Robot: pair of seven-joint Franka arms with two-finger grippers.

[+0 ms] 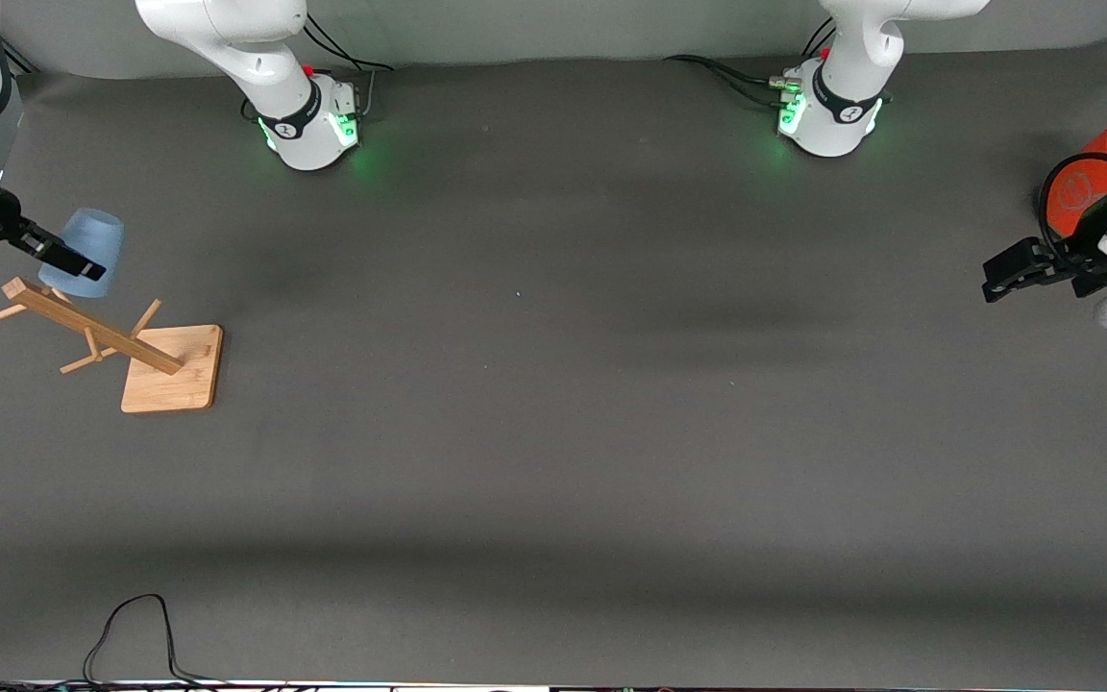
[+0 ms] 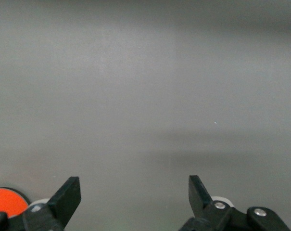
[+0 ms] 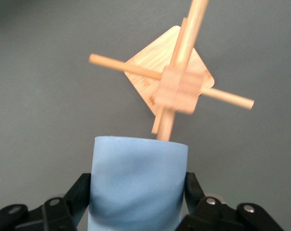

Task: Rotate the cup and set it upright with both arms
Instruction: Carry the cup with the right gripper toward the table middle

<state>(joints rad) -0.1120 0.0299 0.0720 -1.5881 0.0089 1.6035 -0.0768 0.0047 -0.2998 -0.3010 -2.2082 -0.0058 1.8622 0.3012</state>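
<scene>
Front view: small pale-blue tapered plastic cup [image 1: 85,252], at the frame's left edge, clamped between the fingers of the right gripper [image 1: 73,259] above a wooden peg rack [image 1: 92,332]; left gripper [image 1: 1005,274], jaws spread and empty, waits at the right edge beside an orange can [image 1: 1092,173].

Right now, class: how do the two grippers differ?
The right gripper is shut on the cup, above the wooden rack; the left gripper is open and holds nothing. The right is at the right arm's end of the table, the left beside the orange can. Both are black and two-fingered.
</scene>
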